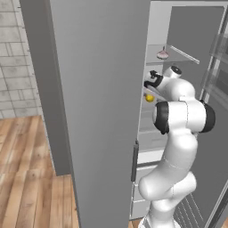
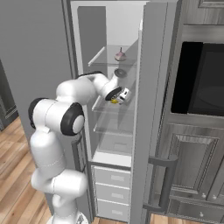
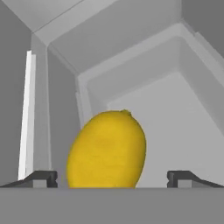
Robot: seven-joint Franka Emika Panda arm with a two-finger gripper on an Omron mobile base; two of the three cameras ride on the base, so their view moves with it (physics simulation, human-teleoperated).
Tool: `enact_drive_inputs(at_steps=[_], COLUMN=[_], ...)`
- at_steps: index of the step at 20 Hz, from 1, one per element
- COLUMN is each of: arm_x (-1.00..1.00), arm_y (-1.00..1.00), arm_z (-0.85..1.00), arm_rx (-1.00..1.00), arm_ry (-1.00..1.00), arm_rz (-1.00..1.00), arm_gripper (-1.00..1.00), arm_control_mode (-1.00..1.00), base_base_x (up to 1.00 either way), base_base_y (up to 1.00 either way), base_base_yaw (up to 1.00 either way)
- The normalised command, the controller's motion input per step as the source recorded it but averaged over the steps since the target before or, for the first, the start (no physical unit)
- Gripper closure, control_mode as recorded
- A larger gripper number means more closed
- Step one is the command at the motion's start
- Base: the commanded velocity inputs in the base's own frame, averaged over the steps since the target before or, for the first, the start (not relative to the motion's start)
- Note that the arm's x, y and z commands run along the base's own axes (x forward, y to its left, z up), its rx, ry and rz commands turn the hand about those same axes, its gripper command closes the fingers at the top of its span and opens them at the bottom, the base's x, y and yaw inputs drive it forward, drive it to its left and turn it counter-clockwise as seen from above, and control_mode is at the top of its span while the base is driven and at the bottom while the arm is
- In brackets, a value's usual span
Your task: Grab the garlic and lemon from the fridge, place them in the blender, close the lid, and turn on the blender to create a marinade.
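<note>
**Gripper inside open fridge, lemon between spread tips**

Obscured or unclear:
- Fingertips not discernible in either base view: hand seen only as a dark-and-white block at the shelf, partly masked by the arm's own links.
- Lemon [image 1: 149,97] reduced to a small yellow spot beside the hand in left base view; likewise small and half covered by the hand in right base view [image 2: 114,101].
- Lower end of lemon [image 3: 107,150] cut off at the bottom of hand view, so contact with the shelf beneath not confirmable.
- Garlic [image 2: 120,56] a small pinkish bulb on the upper glass shelf, detail too fine to read; also visible in left base view [image 1: 162,54].
- Near side of fridge interior in left base view blocked by the open grey door [image 1: 98,111] (handle a dark strip at its edge).

Gripper:
- Gripper [image 3: 112,178] wide open, the two dark tips set far apart at either side of hand view.
- Lemon upright between the tips, nearer the left one, with clear gaps on both sides; no contact visible, nothing held.
- Gripper [image 2: 120,97] level with the middle glass shelf, reaching into the fridge [image 2: 148,52], one shelf below the garlic.

Location of task items:
- Lemon on middle shelf at the gripper.
- Garlic on shelf above, apart from the hand.
- White drawers [image 2: 111,192] at fridge bottom, shut.
</note>
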Motion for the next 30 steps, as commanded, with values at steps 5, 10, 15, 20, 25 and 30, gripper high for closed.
enact_drive_inputs(at_steps=[5,10,15,20,25,30], arm_x=[0.58,0.14,-0.3,-0.52,-0.99,-1.0], arm_y=[0.0,0.04,0.37,0.26,-0.08,-0.02], arm_z=[-0.29,-0.37,-0.5,-0.19,0.37,0.69], arm_rx=[0.0,0.0,0.0,0.0,0.0,0.0], arm_ry=[0.0,0.0,0.0,-0.05,-0.37,-0.37], arm_rz=[0.0,0.0,0.0,0.0,-0.07,-0.15], arm_gripper=[-1.0,-1.0,1.0,1.0,1.0,1.0], arm_control_mode=[-1.0,-1.0,-1.0,-1.0,-1.0,-1.0], base_base_x=[0.0,0.0,0.0,0.0,0.0,0.0], base_base_y=[0.0,0.0,0.0,0.0,0.0,0.0], base_base_yaw=[0.0,0.0,0.0,0.0,0.0,0.0])
